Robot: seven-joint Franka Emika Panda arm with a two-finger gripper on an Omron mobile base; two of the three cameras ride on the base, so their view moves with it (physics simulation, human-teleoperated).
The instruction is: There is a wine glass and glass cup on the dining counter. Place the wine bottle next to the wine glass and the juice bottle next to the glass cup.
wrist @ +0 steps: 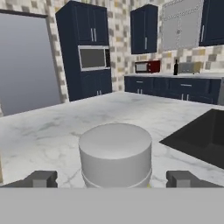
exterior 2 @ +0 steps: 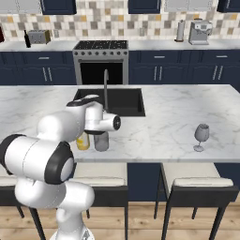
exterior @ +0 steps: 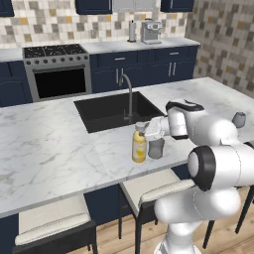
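White rounded arm point(exterior: 218, 163), black joint bands, 2 dark fingertips point(wrist: 41, 178).

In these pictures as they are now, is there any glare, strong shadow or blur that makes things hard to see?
Left base view: even, flat light, with no glare on the dining counter; the juice bottle is sharp. Right base view: the wine glass throws barely any shadow and looks dark grey against the marble. Hand view: the bottle's cap is very close and large, yet not blurred; the fingers are cut by the bottom edge.

Yellow juice bottle point(exterior: 139, 147), grey-white cap; white grey-veined dining counter point(exterior: 49, 149).
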